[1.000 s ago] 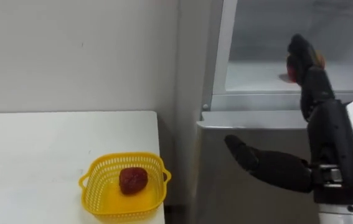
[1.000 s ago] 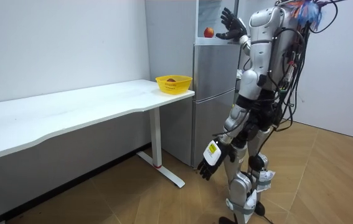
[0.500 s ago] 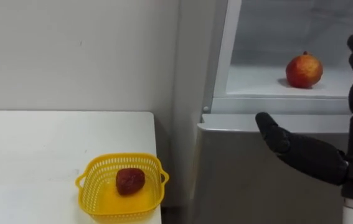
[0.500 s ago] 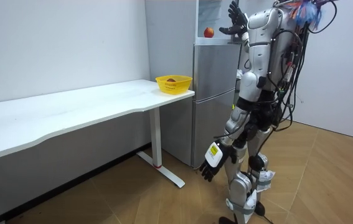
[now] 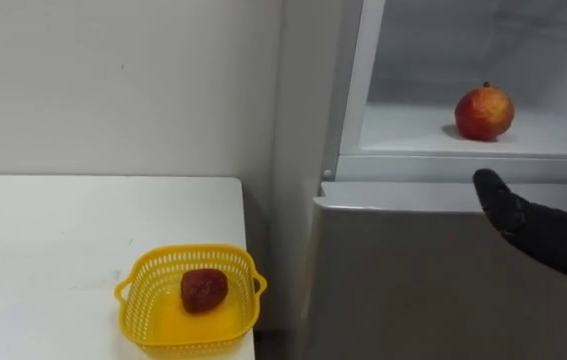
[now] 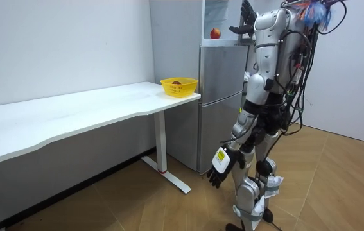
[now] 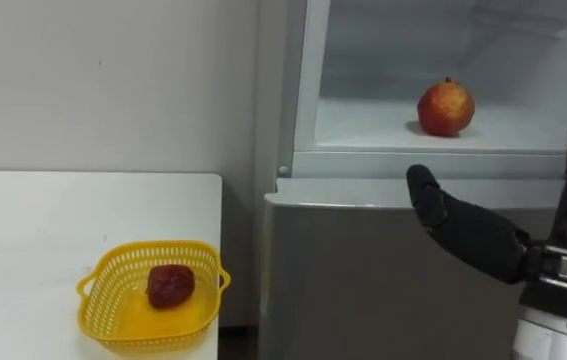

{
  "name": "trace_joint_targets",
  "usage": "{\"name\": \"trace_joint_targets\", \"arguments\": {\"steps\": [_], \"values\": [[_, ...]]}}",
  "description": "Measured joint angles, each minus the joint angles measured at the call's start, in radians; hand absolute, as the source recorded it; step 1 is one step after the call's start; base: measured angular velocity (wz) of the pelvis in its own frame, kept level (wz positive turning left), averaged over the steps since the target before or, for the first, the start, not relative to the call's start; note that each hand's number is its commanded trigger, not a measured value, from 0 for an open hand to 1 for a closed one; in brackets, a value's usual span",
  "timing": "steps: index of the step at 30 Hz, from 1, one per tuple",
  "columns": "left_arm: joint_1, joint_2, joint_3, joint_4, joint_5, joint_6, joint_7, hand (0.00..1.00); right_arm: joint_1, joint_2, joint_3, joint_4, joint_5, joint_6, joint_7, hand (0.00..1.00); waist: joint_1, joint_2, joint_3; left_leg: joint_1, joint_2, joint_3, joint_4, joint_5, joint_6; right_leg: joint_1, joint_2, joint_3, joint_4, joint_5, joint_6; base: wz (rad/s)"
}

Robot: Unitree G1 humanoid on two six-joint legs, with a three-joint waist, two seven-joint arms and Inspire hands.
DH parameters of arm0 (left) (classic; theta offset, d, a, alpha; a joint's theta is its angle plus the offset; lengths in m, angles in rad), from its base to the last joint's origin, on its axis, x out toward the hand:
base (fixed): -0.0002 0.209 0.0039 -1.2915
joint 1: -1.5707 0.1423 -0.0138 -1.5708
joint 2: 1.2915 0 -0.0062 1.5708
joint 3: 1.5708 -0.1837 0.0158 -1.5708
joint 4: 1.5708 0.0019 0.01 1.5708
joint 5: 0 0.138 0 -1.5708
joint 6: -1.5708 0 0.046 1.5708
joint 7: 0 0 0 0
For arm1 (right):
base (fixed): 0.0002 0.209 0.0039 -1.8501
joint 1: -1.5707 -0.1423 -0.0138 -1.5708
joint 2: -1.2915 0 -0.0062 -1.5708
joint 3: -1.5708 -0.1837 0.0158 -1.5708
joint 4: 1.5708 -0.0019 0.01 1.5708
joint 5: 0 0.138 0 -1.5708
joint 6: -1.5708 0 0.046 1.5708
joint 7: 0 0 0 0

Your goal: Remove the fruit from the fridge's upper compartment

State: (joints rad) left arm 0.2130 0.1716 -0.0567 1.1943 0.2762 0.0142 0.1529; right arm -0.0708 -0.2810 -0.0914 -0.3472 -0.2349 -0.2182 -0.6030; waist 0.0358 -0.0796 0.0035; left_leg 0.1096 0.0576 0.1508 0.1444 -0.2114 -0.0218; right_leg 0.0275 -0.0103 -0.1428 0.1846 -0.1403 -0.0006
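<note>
noting the round red pomegranate point(image 5: 484, 112) sitting on the white upper fridge shelf point(image 5: 413, 128); our black right hand point(image 7: 473, 240) is hovering nearby, fingers apart, empty. we are judging it firm, roll-prone: cup its middle.

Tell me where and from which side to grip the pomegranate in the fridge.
Take the pomegranate around its widest girth, from the open front of the compartment: it stands crown up on the shelf, walls behind and beside. The open right hand hovers in front, to the right of the pomegranate.
</note>
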Motion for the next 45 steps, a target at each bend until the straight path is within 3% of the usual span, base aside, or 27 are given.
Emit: {"name": "trace_joint_targets", "arguments": {"steps": [2,6,10,13,16,23,28,33,42,45], "values": [[0.012,0.003,0.006,-0.023,0.000,0.002,-0.014,0.00,-0.051,-0.016,-0.023,0.062,0.044,-0.001,-0.006,0.00,-0.004,-0.011,0.0061,-0.002,0.000,-0.003,0.001,0.000,0.000,0.000,-0.001,-0.004,-0.001,0.000,0.000,0.04],[0.020,0.012,0.013,-0.062,0.015,0.002,-0.027,0.00,-0.105,-0.049,-0.031,0.154,0.089,0.004,-0.009,0.00,0.000,-0.029,-0.0011,-0.013,-0.001,-0.019,0.006,0.000,0.000,-0.001,-0.003,-0.023,-0.003,-0.001,-0.001,0.12],[0.024,0.015,0.031,-0.070,0.036,0.014,-0.049,0.00,-0.205,-0.077,-0.031,0.260,0.108,0.029,-0.008,0.00,0.001,-0.029,-0.0010,-0.013,-0.001,-0.027,0.007,0.000,0.000,0.003,-0.007,-0.047,-0.002,-0.001,-0.001,0.06],[0.024,0.018,0.047,-0.080,0.040,0.030,-0.061,0.00,-0.243,-0.090,-0.040,0.297,0.147,0.067,-0.006,0.00,0.001,-0.030,-0.0017,-0.014,-0.001,-0.040,0.007,0.000,0.000,0.008,-0.008,-0.064,-0.003,-0.001,-0.001,0.10],[0.024,0.018,0.053,-0.079,0.040,0.031,-0.070,0.00,-0.296,-0.113,-0.041,0.353,0.203,0.067,-0.004,0.00,0.000,-0.028,-0.0012,-0.014,-0.001,-0.043,0.008,0.000,0.000,0.010,-0.010,-0.078,-0.002,-0.001,-0.001,0.04],[0.039,0.021,0.077,-0.116,0.041,0.041,-0.082,0.00,-0.407,-0.209,-0.049,0.542,0.371,0.107,0.023,0.00,0.000,-0.039,0.0012,-0.013,-0.002,-0.058,0.016,0.000,0.000,0.025,-0.015,-0.100,-0.006,-0.003,0.000,0.08],[0.065,0.029,0.094,-0.134,0.042,0.047,-0.096,0.00,-0.430,-0.281,-0.051,0.599,0.421,0.117,0.053,0.00,-0.003,-0.048,-0.0053,-0.030,-0.004,-0.077,0.023,0.001,-0.001,0.025,-0.016,-0.119,-0.016,-0.003,0.000,0.10],[0.079,0.033,0.099,-0.164,0.045,0.051,-0.097,0.00,-0.489,-0.287,-0.049,0.720,0.509,0.145,0.104,0.00,-0.002,-0.059,-0.0065,-0.032,-0.005,-0.085,0.024,0.001,-0.001,0.026,-0.018,-0.127,-0.016,-0.003,0.000,0.05],[0.079,0.042,0.133,-0.191,0.071,0.070,-0.122,0.00,-0.516,-0.287,-0.042,0.766,0.512,0.157,0.196,0.00,0.000,-0.063,-0.0073,-0.036,-0.005,-0.091,0.025,0.001,-0.001,0.025,-0.018,-0.134,-0.015,-0.003,-0.001,0.01],[0.080,0.042,0.133,-0.192,0.079,0.073,-0.122,0.00,-0.538,-0.287,-0.039,0.776,0.508,0.180,0.222,0.00,-0.001,-0.063,-0.0073,-0.037,-0.005,-0.098,0.025,0.001,-0.001,0.025,-0.018,-0.135,-0.014,-0.003,0.000,0.00]]}}
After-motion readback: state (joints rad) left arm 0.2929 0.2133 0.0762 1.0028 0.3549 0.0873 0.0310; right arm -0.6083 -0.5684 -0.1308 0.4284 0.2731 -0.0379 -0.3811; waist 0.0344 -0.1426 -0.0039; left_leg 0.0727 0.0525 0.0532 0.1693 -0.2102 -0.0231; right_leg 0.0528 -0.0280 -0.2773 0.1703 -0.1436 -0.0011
